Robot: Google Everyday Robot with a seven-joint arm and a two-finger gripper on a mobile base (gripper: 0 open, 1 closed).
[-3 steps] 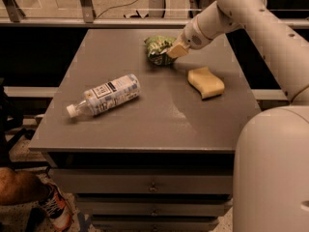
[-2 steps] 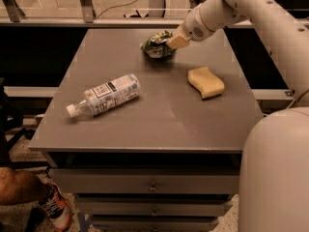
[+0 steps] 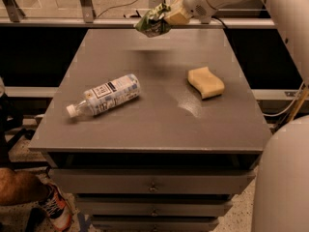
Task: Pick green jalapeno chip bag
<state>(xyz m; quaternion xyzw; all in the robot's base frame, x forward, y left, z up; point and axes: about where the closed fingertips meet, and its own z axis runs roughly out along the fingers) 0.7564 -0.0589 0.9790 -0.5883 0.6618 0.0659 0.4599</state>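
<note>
Camera view, top centre: my gripper (image 3: 170,18) is clamped on the green jalapeno chip bag's (image 3: 151,23) right edge; it seems light, crinkly and slippery.

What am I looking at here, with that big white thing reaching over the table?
It is a robot: the white arm ends in a gripper, up over the table's far edge. Its jaws are closed on a green jalapeno chip bag, held in the air. There is one camera view only, looking down on the grey table from its front. On it lie a clear plastic bottle on its side and a yellow sponge.
</note>
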